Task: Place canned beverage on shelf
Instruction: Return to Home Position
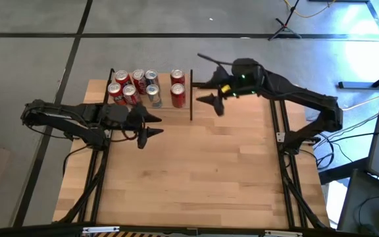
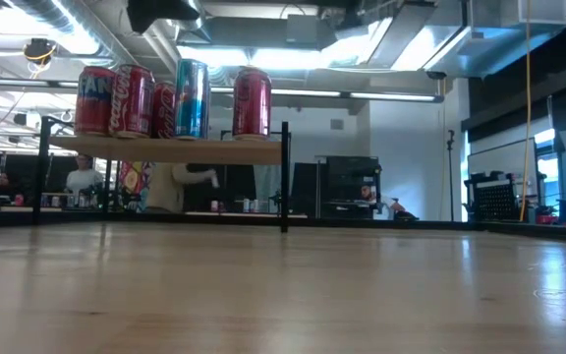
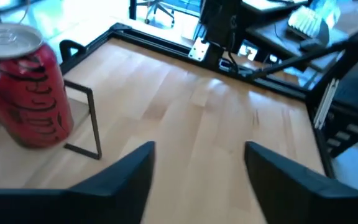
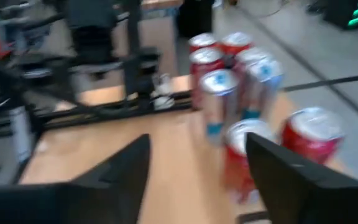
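– At the far edge of the worktop [image 1: 196, 171], what's logged?

– The shelf [image 1: 164, 92]: a light-wood board on thin black posts [image 1: 191, 99], raised clear of the worktop. Eight cans [image 1: 137, 78] stand upright on it. Six cluster toward its left end in two rows of three. Two more sit one behind the other by the right post.

– Colours?

– Mostly red bodies, silver lids. Two in the cluster are silver and blue. In the low view one red can carries white script.

– Any seen close up?

– One red-black can [image 3: 30, 93] in the left wrist view: red body, black lettering, plain silver lid with a pull tab, standing just beside a corner post.

– End effectors?

– The left end effector [image 1: 152, 126] hovers over the worktop just in front of the shelf, fingers spread wide, nothing between them. The right end effector [image 1: 208, 93] hangs just outside the shelf's right post, fingers likewise spread and empty. Neither touches a can.
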`<state>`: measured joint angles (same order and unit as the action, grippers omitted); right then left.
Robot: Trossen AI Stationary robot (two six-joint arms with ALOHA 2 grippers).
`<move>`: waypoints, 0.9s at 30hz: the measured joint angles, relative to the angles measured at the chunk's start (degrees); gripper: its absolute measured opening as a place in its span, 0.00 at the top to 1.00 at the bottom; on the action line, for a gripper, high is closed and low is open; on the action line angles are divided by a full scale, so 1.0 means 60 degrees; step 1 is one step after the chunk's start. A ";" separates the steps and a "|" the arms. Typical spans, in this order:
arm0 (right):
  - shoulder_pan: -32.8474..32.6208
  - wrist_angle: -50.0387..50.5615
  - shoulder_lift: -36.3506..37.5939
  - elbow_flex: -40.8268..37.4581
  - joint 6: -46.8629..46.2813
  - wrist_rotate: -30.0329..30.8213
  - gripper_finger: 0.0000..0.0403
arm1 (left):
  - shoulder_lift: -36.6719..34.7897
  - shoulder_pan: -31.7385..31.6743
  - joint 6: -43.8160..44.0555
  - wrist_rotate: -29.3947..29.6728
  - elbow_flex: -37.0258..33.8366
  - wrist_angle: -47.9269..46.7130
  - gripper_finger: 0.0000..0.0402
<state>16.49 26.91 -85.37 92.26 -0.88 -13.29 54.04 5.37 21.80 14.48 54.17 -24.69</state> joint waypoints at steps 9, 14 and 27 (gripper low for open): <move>-0.1112 0.1064 0.0504 -0.0157 -0.0067 -0.0722 0.96 | -0.0017 -0.0786 -0.1475 -0.2375 -0.0780 0.1107 0.86; -0.1393 -0.0035 0.1350 -0.1886 -0.0650 -0.0638 0.92 | -0.0202 -0.1296 -0.1410 -0.2594 -0.1547 0.1776 0.99; -0.1369 -0.2670 0.5978 -0.8677 -0.2802 0.1104 0.90 | -0.0834 -0.1330 -0.2802 -0.0961 -0.1548 0.1578 0.95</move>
<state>8.27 10.90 -49.50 40.20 -17.69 -6.67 49.04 -2.61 4.99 8.71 44.88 -15.22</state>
